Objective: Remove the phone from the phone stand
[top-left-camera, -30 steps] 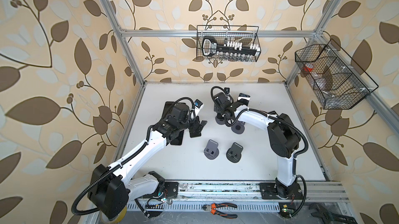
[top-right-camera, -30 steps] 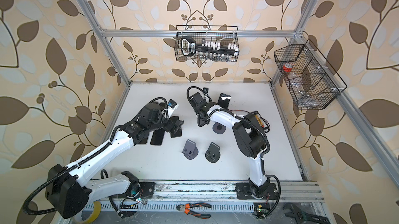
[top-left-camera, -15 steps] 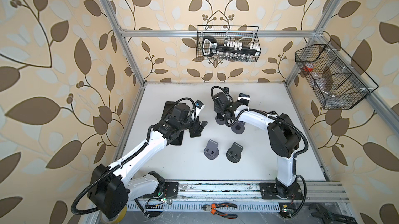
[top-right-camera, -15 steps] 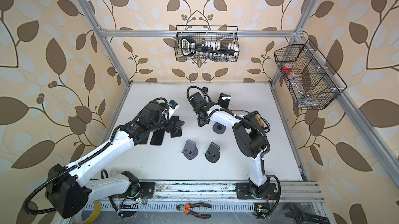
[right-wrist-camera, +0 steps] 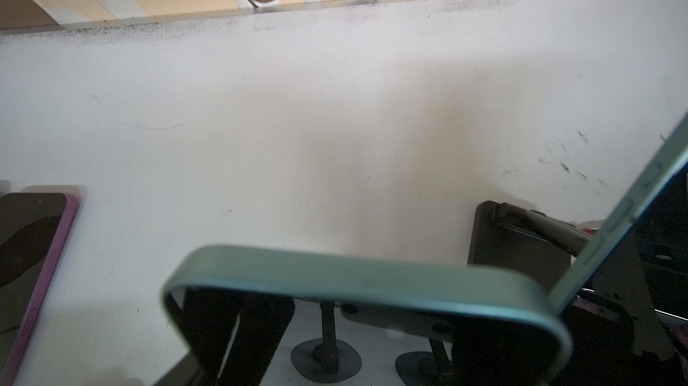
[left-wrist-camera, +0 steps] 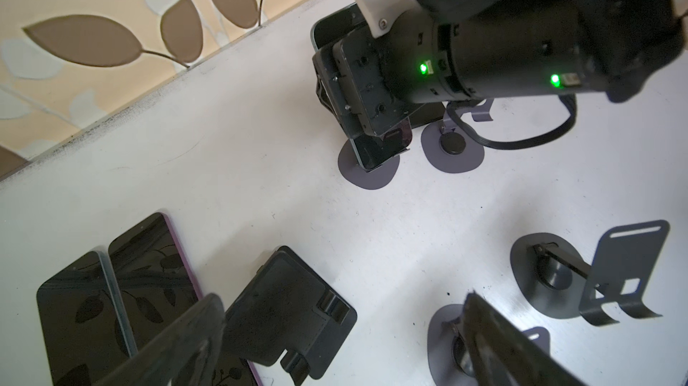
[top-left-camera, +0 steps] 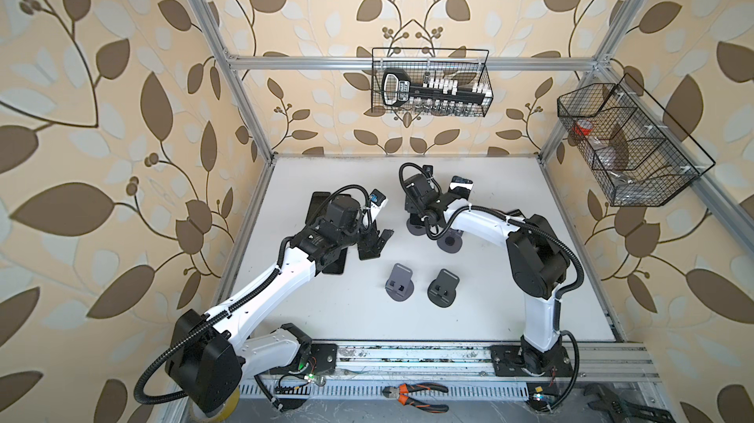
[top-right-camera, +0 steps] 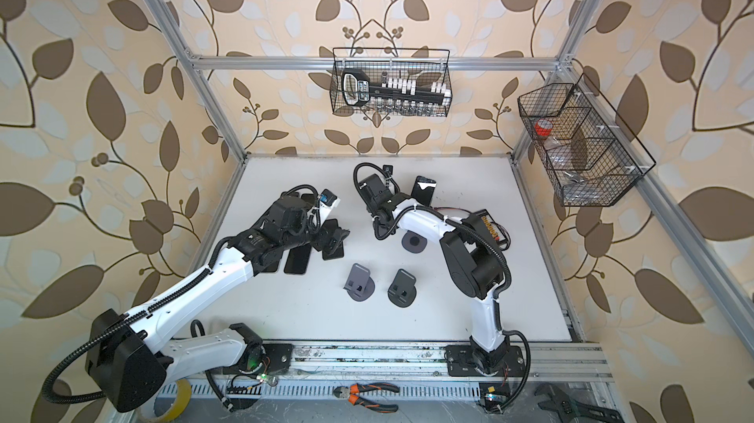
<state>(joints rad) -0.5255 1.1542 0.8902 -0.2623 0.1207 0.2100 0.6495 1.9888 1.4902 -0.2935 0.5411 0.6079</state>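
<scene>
Neither arm visibly shifts from the earlier frame: right gripper (left-wrist-camera: 372, 131), nearer, sits over the phone (left-wrist-camera: 376, 155) leaning upright on the far stand (left-wrist-camera: 368, 179), grip unclear; left gripper (top-left-camera: 375, 239) gapes.

White table (top-left-camera: 481, 319) — phones (left-wrist-camera: 85, 309) flat; stands (top-left-camera: 399, 282) upright.

Taken from the middle of the counter (top-left-camera: 510, 319), two empty stands (top-left-camera: 399, 287) sit side by side at six o'clock and a pair of flat phones (left-wrist-camera: 149, 253) lies at nine. At twelve a phone (left-wrist-camera: 376, 153) leans in its stand (left-wrist-camera: 366, 175), with a second upright phone (top-left-camera: 461, 188) at one o'clock.
</scene>
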